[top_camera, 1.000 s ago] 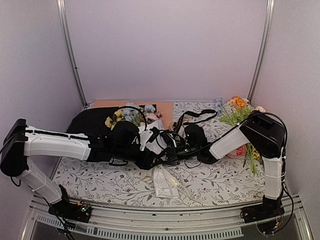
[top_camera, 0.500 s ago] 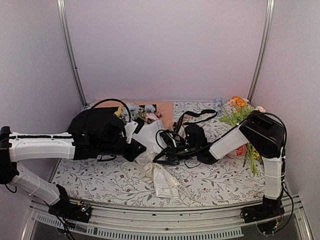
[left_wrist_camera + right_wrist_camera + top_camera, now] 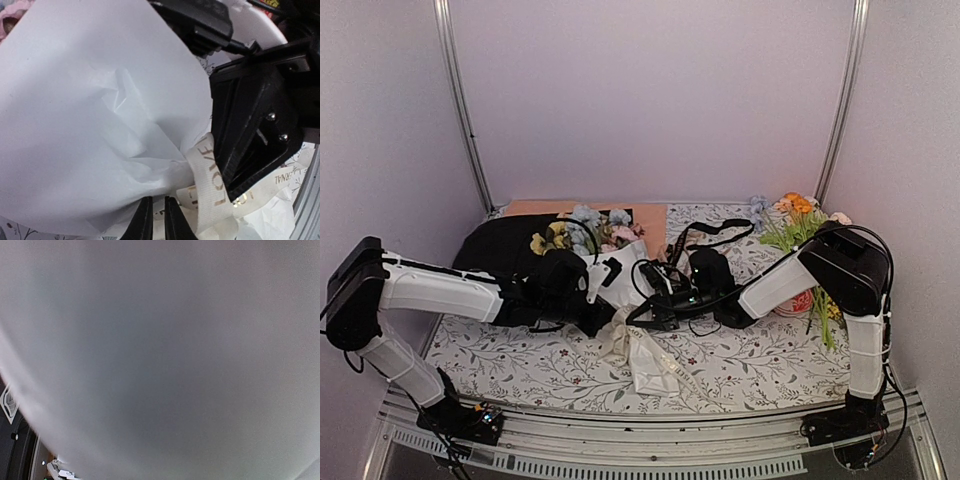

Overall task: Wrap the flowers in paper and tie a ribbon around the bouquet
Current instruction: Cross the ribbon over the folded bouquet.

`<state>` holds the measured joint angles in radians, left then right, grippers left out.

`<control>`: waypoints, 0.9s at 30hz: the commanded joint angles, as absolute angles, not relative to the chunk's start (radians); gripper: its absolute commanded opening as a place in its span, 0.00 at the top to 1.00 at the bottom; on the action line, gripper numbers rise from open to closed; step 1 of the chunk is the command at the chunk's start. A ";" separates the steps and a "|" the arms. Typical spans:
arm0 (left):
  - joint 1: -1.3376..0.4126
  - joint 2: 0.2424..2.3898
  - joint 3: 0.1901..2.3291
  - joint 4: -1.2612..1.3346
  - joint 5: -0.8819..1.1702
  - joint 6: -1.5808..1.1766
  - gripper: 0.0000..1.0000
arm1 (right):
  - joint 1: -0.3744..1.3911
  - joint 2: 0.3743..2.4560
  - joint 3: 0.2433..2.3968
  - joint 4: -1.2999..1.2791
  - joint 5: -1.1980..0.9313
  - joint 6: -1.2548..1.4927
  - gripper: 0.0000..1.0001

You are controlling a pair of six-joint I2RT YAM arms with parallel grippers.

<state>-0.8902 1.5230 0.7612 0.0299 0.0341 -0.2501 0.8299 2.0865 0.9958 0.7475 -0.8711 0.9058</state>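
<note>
The left gripper's (image 3: 158,223) two black fingers (image 3: 144,223) are almost pressed together. They hold nothing; just beyond them is the ribbon (image 3: 207,182), the one cream ribbon with gold letters on it. The ribbon goes round the thin neck of the paper (image 3: 95,125), which spreads out wide and white from there. The right gripper (image 3: 645,308) sits just beside the same neck, touching the ribbon. Its fingers are pressed together, but you cannot tell if they hold anything. Its own camera sees only a grey-white blur. There is one bouquet (image 3: 616,272), lying in the middle of the table (image 3: 770,372) between the two arms. Its flowers (image 3: 592,226) poke out at the far end — blue, pink and yellow. Under them lie one black sheet (image 3: 498,245) and one peach sheet (image 3: 648,217). One bunch of orange and yellow sprigs (image 3: 796,212) sits well apart on the right.
</note>
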 commanded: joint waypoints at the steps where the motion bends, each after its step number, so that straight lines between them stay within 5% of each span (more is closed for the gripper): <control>1: -0.904 1.506 0.746 0.120 0.101 -0.211 0.87 | 0.825 2.072 1.016 0.712 -0.842 0.878 1.00; 14: -0.924 1.543 0.739 0.118 0.182 -0.204 0.74 | 0.825 2.046 1.054 0.643 -0.824 0.825 1.00; 21: -0.924 1.541 0.737 0.155 0.175 -0.209 0.58 | 0.826 2.039 1.061 0.629 -0.834 0.809 1.00; 25: -0.925 1.562 0.756 0.158 0.161 -0.198 0.59 | 0.826 2.037 1.060 0.625 -0.844 0.804 1.00; 27: -0.923 1.579 0.768 0.154 0.169 -0.195 0.68 | 0.826 2.034 1.057 0.623 -0.848 0.801 1.00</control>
